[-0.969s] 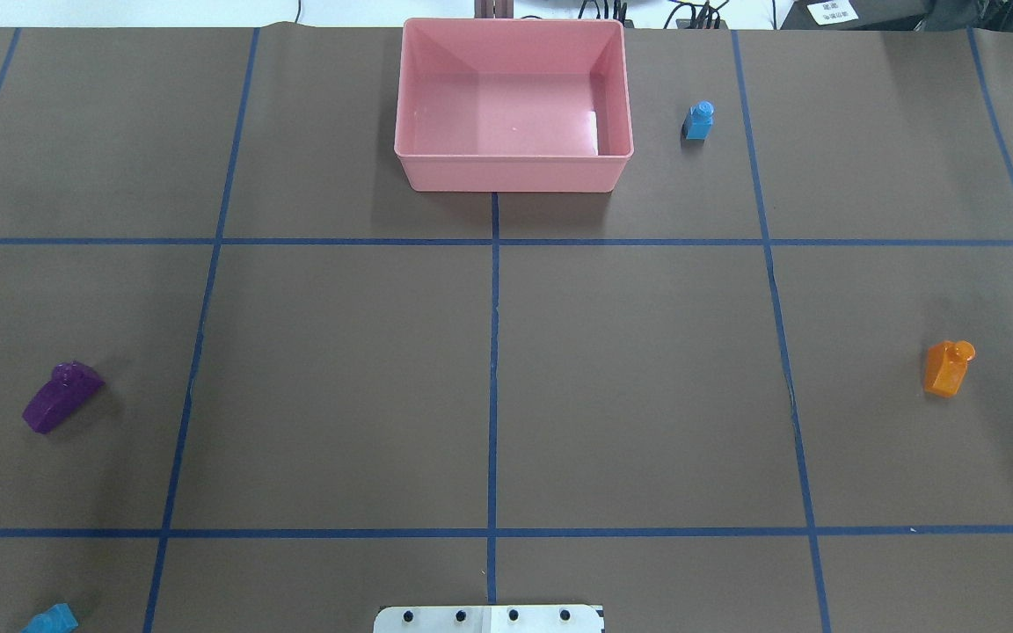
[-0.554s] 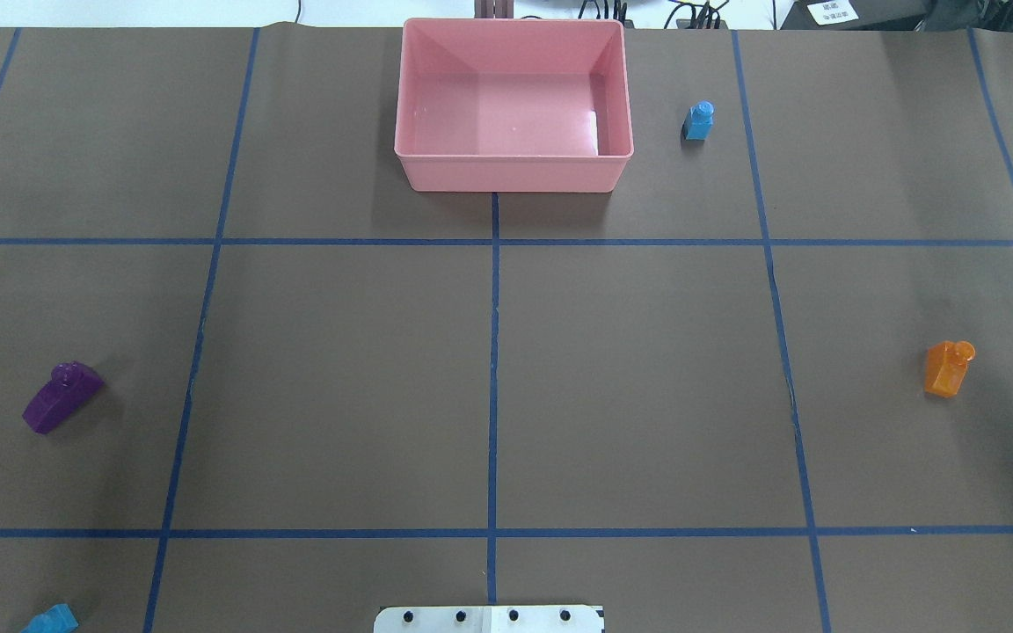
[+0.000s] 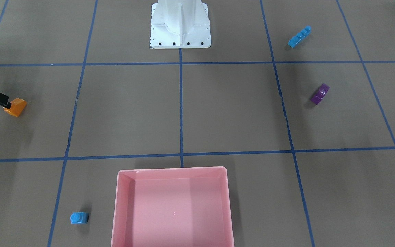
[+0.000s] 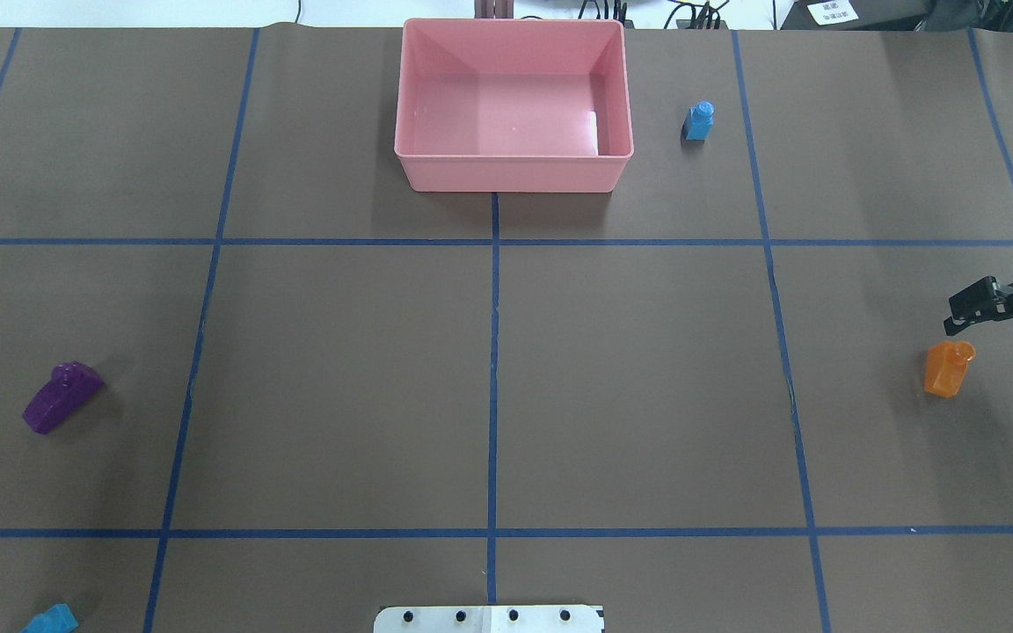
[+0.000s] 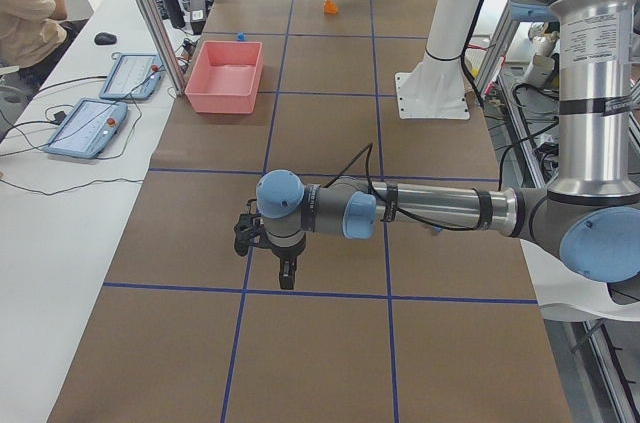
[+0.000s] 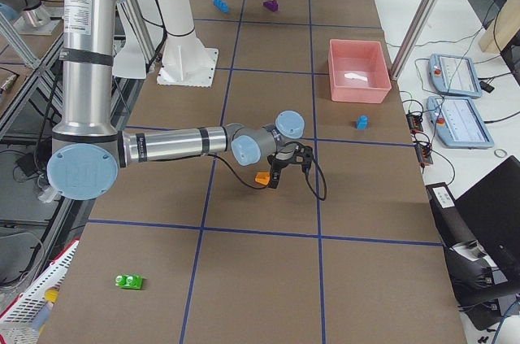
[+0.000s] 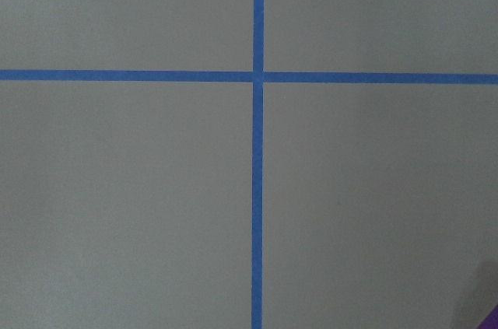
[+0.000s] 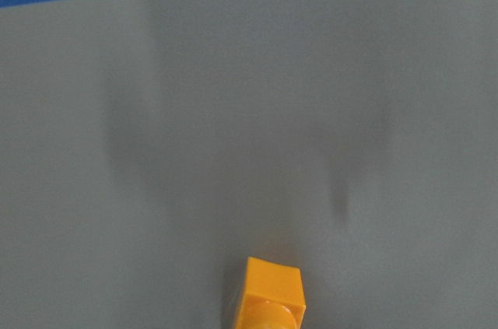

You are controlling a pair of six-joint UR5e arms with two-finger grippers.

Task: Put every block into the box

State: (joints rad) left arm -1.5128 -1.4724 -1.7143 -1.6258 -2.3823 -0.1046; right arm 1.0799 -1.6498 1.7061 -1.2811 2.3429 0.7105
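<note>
1. My left claw (image 5: 280,268) hangs over the table (image 4: 339,378) at my far left, pointing down near a crossing of blue tape lines. Only the side view catches it, and my left wrist camera shows no fingers, so I cannot tell whether it is wide or narrow.
2. The long blue block (image 4: 51,620) lies on the brown paper at the lower left corner of the overhead view. It is on my side of the table, well left of my white base (image 4: 489,618).
3. The purple block (image 4: 62,397) lies farther out from me on the same left side. It is slanted and well apart from the long blue block.
4. The box (image 4: 513,173) sits at the far edge of the table, across the centre tape line. Every block I can see lies outside it, on the paper.
5. The small blue block (image 4: 698,120) stands upright to the right of the box, near it but not touching.
6. The orange block (image 4: 947,368) stands upright on the right side, well apart from the box.
7. My right claw (image 4: 990,321) is spread wide and grips nothing. It hovers just beside the orange block, on its far side. In my right wrist view the block sits at the bottom edge, not between my fingers.
8. The green block (image 6: 128,281) lies farthest to my right, well beyond the orange block, studs up.
</note>
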